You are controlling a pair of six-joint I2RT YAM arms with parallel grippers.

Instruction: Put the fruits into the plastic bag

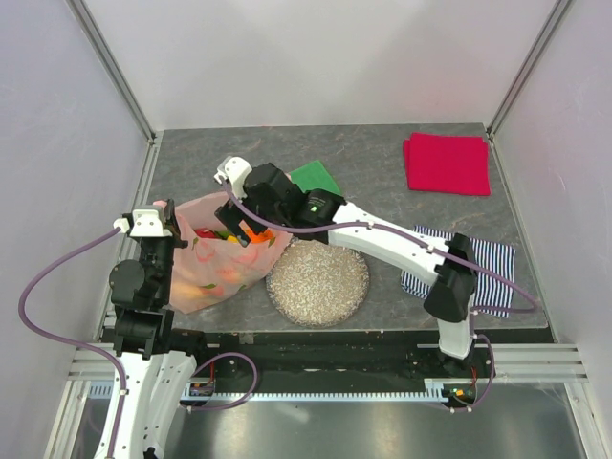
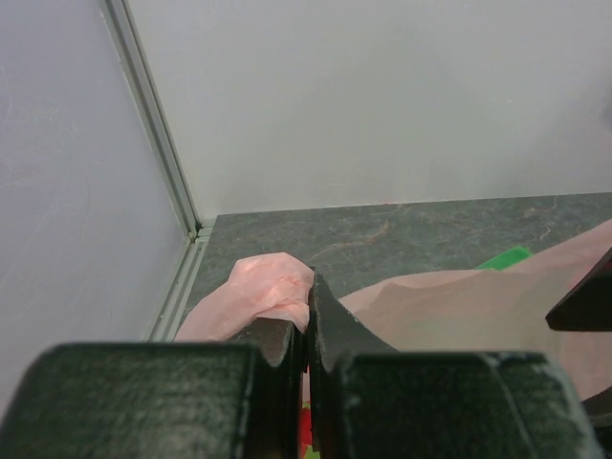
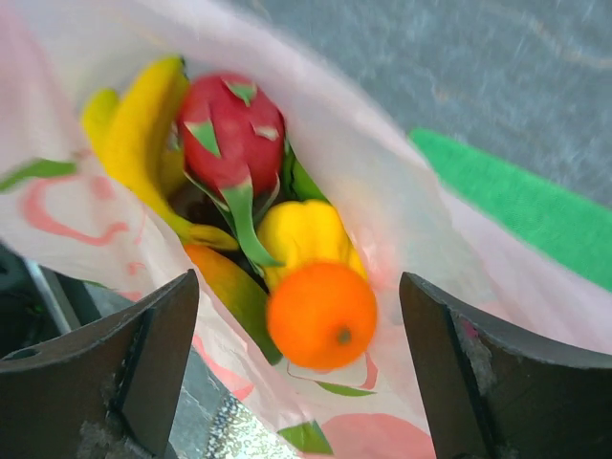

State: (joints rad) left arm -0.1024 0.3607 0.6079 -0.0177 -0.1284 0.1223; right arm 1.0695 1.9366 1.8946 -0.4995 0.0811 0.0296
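The pale pink plastic bag (image 1: pixel 212 270) lies at the left of the table with its mouth held up. Inside it the right wrist view shows an orange (image 3: pixel 321 315), a yellow piece (image 3: pixel 301 234), a red dragon fruit (image 3: pixel 229 129), a banana bunch (image 3: pixel 134 134) and an orange-green piece (image 3: pixel 229 287). My right gripper (image 3: pixel 301 368) is open over the bag's mouth, empty, with the orange lying below between its fingers. My left gripper (image 2: pixel 308 330) is shut on the bag's edge (image 2: pixel 273 287) at the left, holding it up.
The speckled grey plate (image 1: pixel 317 281) sits just right of the bag, bare. A green cloth (image 1: pixel 316 177) lies behind the right gripper, a red folded cloth (image 1: pixel 447 163) at the back right, and a striped cloth (image 1: pixel 492 273) under the right arm.
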